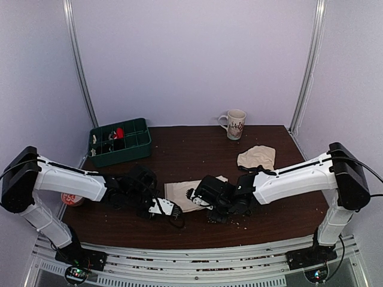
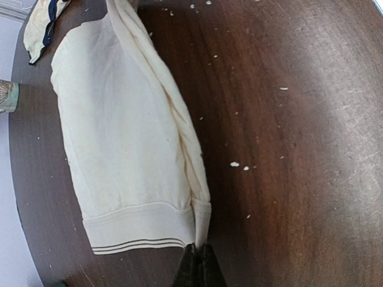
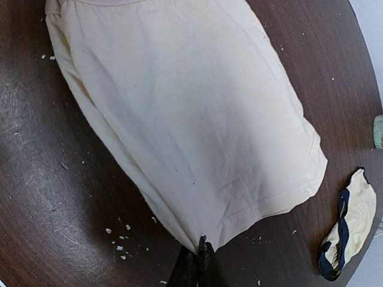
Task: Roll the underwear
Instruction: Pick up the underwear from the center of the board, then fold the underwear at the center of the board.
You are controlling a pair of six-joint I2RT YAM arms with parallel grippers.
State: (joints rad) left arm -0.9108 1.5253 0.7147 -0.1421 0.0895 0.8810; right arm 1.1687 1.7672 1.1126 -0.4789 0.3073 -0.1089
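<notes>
Cream underwear (image 1: 181, 192) lies flat on the bench (image 1: 197, 152), toward the near side, between my two hands. My left hand (image 2: 199, 250) is closed, pinching the waistband end of a folded-up long edge; the cloth stretches away from its tips. My right hand (image 3: 198, 244) is closed too, nipping a hem corner, with the cloth spread ahead of it. White crumbs (image 2: 234, 164) dot the bench.
</notes>
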